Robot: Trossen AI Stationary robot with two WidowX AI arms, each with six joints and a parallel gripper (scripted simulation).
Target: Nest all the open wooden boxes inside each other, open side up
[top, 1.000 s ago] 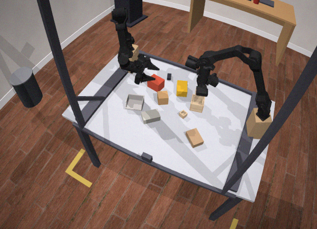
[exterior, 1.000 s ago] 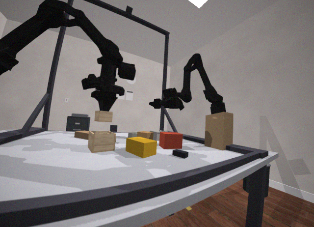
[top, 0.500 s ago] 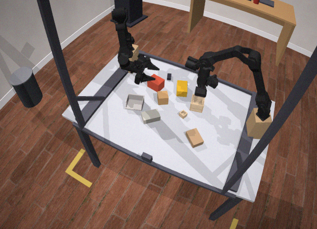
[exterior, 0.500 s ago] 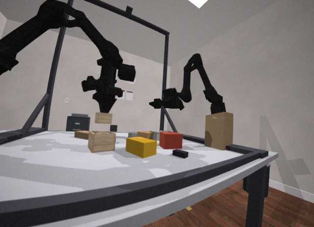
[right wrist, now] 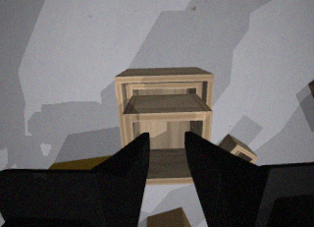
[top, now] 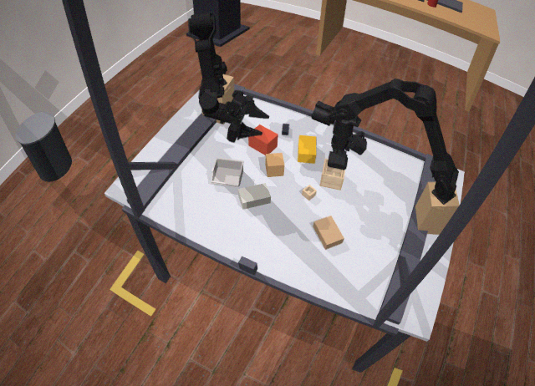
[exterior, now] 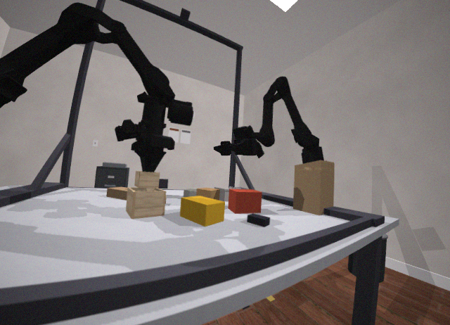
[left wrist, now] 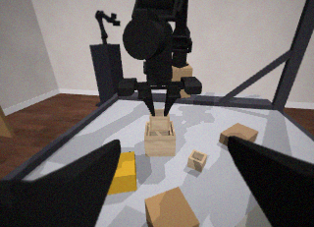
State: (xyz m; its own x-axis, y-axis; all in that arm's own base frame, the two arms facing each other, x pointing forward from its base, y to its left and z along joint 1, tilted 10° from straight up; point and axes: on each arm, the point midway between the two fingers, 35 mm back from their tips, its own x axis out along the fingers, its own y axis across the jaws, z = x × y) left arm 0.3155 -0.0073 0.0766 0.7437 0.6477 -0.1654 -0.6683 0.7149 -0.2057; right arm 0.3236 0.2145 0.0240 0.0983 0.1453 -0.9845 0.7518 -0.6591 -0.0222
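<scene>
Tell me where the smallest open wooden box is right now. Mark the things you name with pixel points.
In the top view, the smallest open wooden box point(top: 303, 193) point(left wrist: 192, 164) point(right wrist: 231, 141) sits on the table, just left of the big open box point(top: 332, 182) point(left wrist: 160, 147) point(right wrist: 119, 109).
</scene>
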